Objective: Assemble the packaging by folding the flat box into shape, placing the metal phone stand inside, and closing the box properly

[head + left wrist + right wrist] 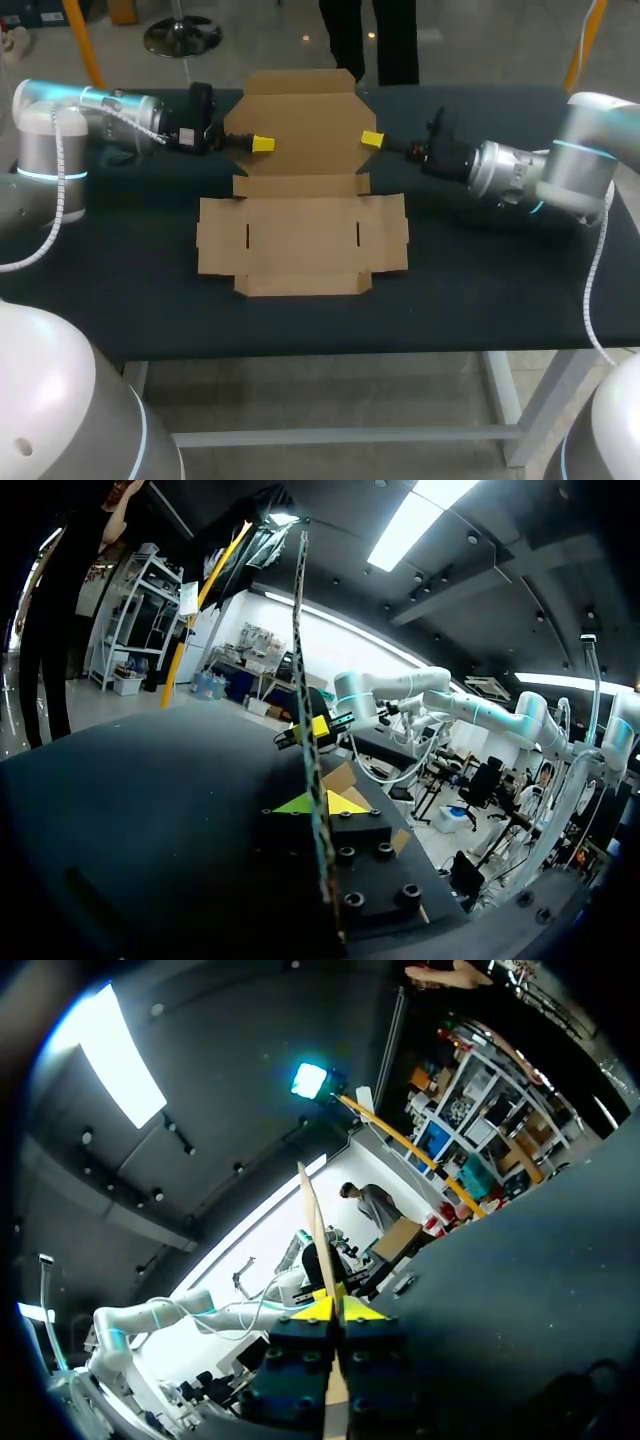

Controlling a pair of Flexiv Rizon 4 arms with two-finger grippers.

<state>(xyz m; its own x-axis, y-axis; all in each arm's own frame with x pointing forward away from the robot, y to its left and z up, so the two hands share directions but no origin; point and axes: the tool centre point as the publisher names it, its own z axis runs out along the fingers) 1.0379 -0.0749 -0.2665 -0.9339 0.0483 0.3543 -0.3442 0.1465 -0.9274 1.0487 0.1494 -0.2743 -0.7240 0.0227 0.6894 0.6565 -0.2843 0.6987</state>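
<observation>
Starting at the near edge of the dark surface [130, 300], I see the box [300, 235] opened out flat: a narrow front strip, then the wide middle sheet with its two side flaps and two slits, all lying down with nothing creased up. I find no metal phone stand anywhere in view, so packing is well ahead of me. By my reading I am at the very first fold.

Past the middle sheet comes the far panel [300, 115], and that is where both arms are. My left fingers [262, 144] are nipped shut on its left side edge. The left wrist view shows the card edge-on [305, 680], running straight between the yellow tips [345, 802]. My right fingers [372, 139] are pinched the same way on the opposite edge, with the card [315, 1220] sandwiched between them [365, 1311]. Where I hold it, the panel stands well off the surface.

Next, I judge, both arms must swing that panel about its crease together, matched in height and pace. If one side leads, the card will twist or slip from a pinch, and the loose sheet may drag along.
</observation>
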